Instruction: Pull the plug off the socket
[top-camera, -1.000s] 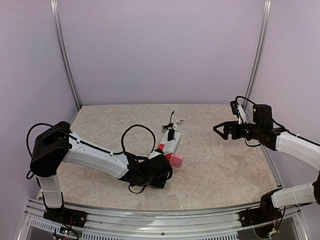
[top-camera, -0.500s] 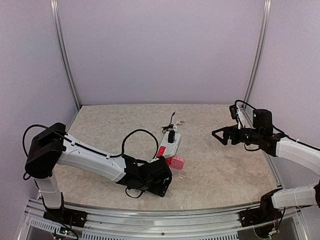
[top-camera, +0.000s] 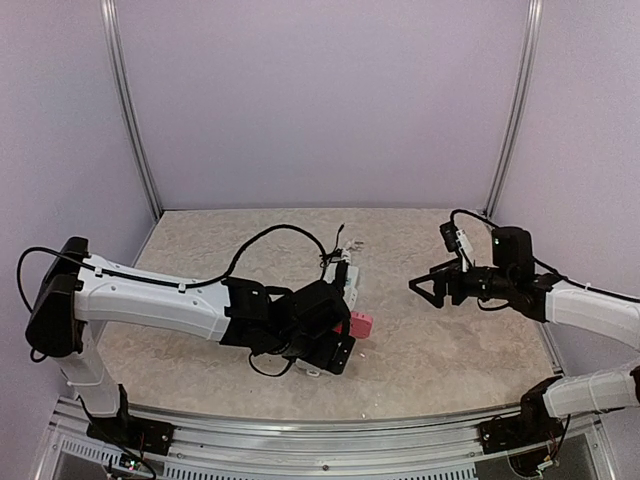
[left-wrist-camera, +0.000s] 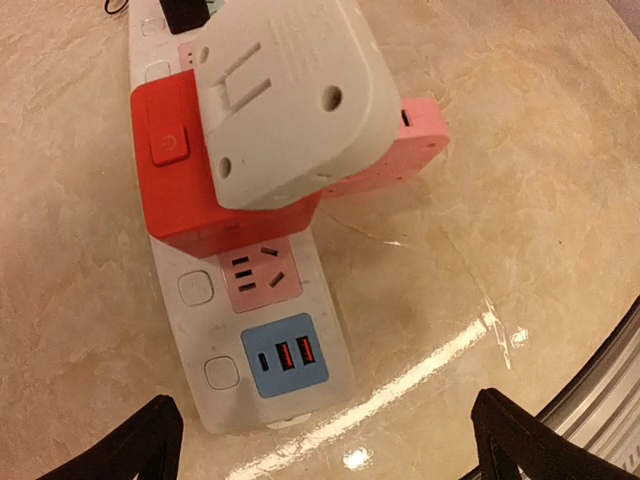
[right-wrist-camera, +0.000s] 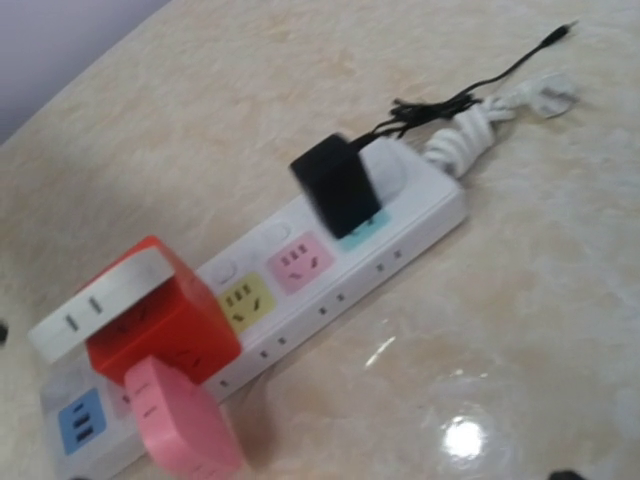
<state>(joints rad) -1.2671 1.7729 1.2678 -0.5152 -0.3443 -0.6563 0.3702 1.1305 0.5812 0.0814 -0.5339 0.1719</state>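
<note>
Power strip (left-wrist-camera: 262, 318) is laid mid table (top-camera: 450, 340), red plug (left-wrist-camera: 185, 170) seated toward its near end. Left gripper (left-wrist-camera: 325, 445), above it, and right gripper (top-camera: 420, 285), well apart at right, are spread wide, empty. Plug is best gripped squarely and pulled straight.

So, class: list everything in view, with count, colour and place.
socket: one, white with pastel faces, mid-table
red cube adapter: one, red, white top, on the socket's near end
pink adapter: one, pink, against that cube
black plug: one, black, in the socket's far end
white cord: one, white, bundled beyond the socket
thin cable: one, black, beside the cord
table: one, beige marble, underneath
left claw: one, black, open above the socket
right claw: one, black, open, right of the socket
</note>
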